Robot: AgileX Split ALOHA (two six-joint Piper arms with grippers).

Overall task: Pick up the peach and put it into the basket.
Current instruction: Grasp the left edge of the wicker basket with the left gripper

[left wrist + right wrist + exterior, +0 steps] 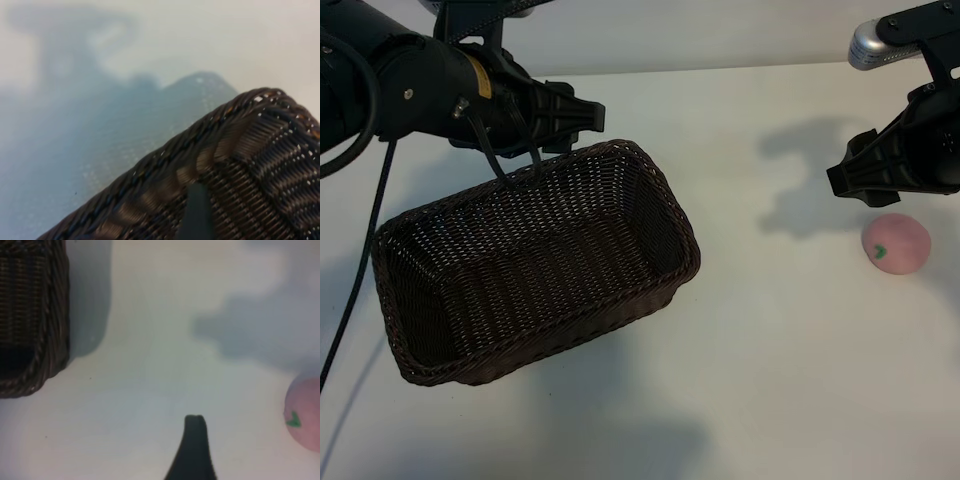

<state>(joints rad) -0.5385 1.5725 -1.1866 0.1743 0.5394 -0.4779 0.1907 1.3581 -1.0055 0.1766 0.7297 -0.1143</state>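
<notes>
No lettering, brand name, number or label can be read anywhere in the three views. The only marking is a small green leaf mark on the pale-pink peach [895, 243], a printed shape and not a character. A yellow patch on the left arm [420, 85], seen from the exterior camera, shows no legible print.

Rather dim, uneven light on the white table [740, 400].
Soft grey arm shadows fall there; both wrist views are blurred.
</notes>
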